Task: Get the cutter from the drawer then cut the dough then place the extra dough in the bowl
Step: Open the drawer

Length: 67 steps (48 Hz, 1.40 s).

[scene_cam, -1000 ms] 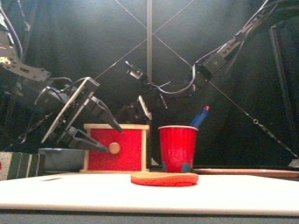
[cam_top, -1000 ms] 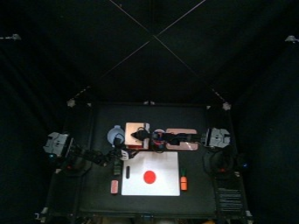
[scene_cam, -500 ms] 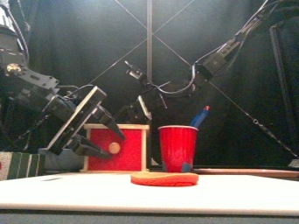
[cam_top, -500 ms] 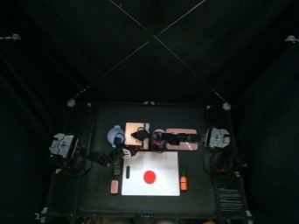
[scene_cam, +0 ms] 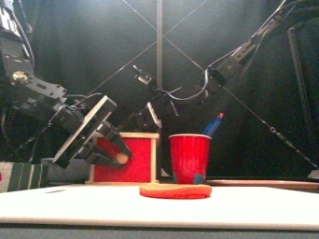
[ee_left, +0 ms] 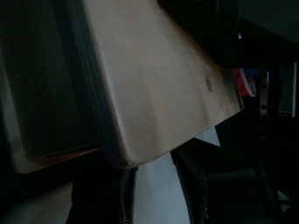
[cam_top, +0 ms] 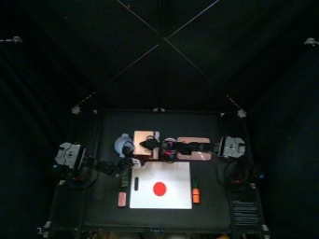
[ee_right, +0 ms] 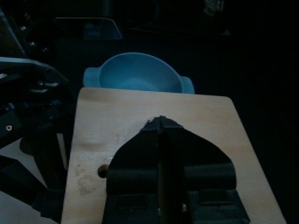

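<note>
Left gripper (scene_cam: 107, 149): one; jaws parted, gripping nothing.
Left fingers (scene_cam: 116, 142): directly in front of the red drawer front (scene_cam: 140, 164); whether they touch it cannot be told.
Right gripper (ee_right: 158, 124): one; jaws pressed together to a single tip, with nothing between them.
Wooden box (ee_left: 152, 87): one; its pale top lies directly under the right fingertips, and one corner sits just ahead of the left fingers in the left wrist view.
Bowl (ee_right: 138, 72): one, blue-grey; just past the box edge, ahead of the right fingertips. Nothing shows inside it.
Dough (scene_cam: 174, 190): one flat red disc; lies on the board, below and in front of the left fingers, well apart from both grippers.
White cutting board (scene_cam: 75, 211): one; spreads across the table's front, nearer the camera than both sets of fingers.
Red cup (scene_cam: 189, 159): one; stands upright just beside the box, on the far side from the left fingers.
Blue knife (scene_cam: 214, 124): one handle shows, leaning out over the cup rim.
Pink tray (cam_top: 193, 146): one; flat, beyond the cup as seen from the left fingers.
</note>
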Motion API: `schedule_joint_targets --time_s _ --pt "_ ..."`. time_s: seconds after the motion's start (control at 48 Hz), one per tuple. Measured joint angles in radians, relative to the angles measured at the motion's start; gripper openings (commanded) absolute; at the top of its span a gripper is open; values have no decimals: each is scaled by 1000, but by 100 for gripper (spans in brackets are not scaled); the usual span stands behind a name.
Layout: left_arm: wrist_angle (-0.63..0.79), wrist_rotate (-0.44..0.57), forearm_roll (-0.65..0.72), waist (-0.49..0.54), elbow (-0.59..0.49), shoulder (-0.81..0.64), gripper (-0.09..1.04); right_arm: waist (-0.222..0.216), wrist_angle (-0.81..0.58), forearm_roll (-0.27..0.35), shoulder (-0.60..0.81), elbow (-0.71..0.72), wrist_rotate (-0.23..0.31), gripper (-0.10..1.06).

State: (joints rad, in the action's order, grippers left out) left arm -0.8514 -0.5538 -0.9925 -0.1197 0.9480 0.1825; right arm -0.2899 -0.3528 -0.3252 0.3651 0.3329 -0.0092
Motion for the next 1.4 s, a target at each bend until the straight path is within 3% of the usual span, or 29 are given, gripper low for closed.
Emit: schedule_joint_targets --time_s 0.833,1.396 --pt "179 8 17 -107 8 -52 66 -15 29 -2 -5 -2 0 2" --pt "281 8 81 -117 11 -83 66 -20 31 -2 -6 -2 2 2"
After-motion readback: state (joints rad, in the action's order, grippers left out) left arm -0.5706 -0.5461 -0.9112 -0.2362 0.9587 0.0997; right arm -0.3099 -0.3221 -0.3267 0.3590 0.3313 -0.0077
